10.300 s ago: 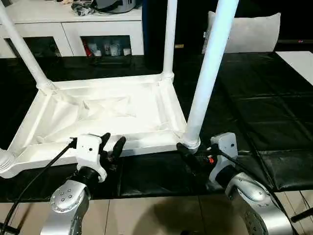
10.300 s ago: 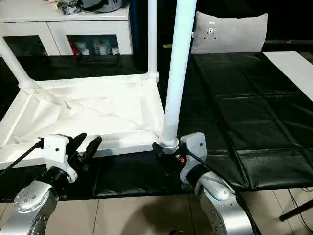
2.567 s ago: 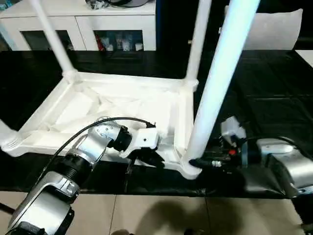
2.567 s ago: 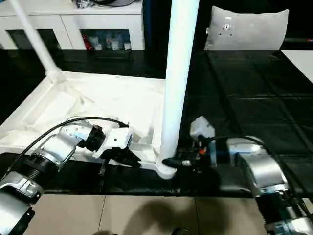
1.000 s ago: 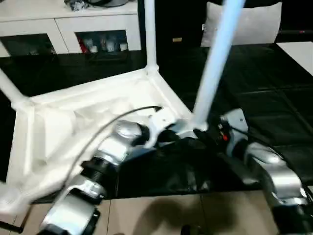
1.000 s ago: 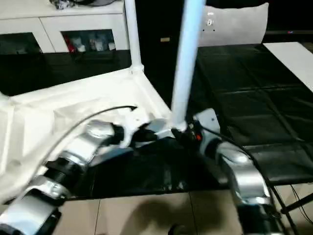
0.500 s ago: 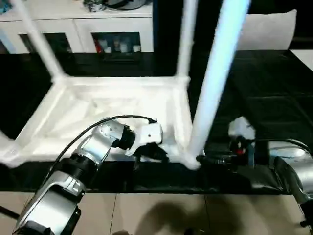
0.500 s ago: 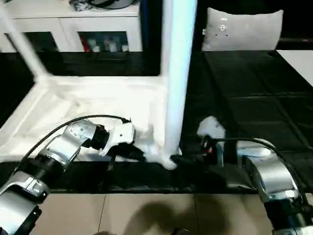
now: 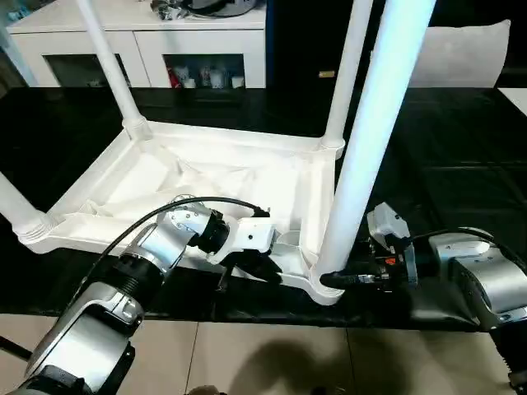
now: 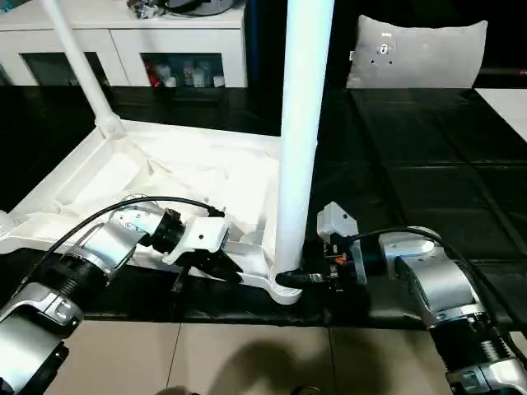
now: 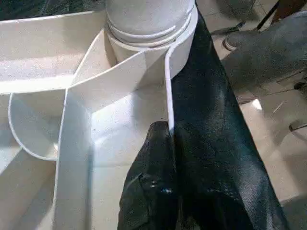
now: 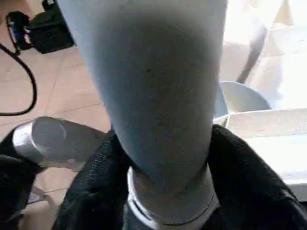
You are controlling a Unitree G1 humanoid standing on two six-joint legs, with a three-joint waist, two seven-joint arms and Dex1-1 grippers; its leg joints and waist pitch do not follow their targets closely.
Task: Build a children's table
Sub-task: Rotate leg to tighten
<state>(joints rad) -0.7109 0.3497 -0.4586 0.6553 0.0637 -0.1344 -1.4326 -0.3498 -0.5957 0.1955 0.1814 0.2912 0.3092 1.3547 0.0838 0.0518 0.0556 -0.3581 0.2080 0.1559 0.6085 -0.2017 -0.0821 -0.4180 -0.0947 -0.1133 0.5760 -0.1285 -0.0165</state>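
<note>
White table (image 9: 206,177) lies upside down before me; my left gripper (image 11: 169,136) pinches its near rim, my right gripper (image 12: 165,158) clasps the near leg's (image 9: 370,132) base.

The children's table (image 9: 206,177) lies upside down on the black-covered surface, its white rectangular top face-down and the ribbed underside turned up. Round tapered white legs stand upright in the corner sockets: the near right leg (image 9: 375,123) rises from its ringed socket, the far right leg (image 9: 350,66) and far left leg (image 9: 107,62) stand behind, and the near left leg (image 9: 12,202) leans out at the picture's edge.
</note>
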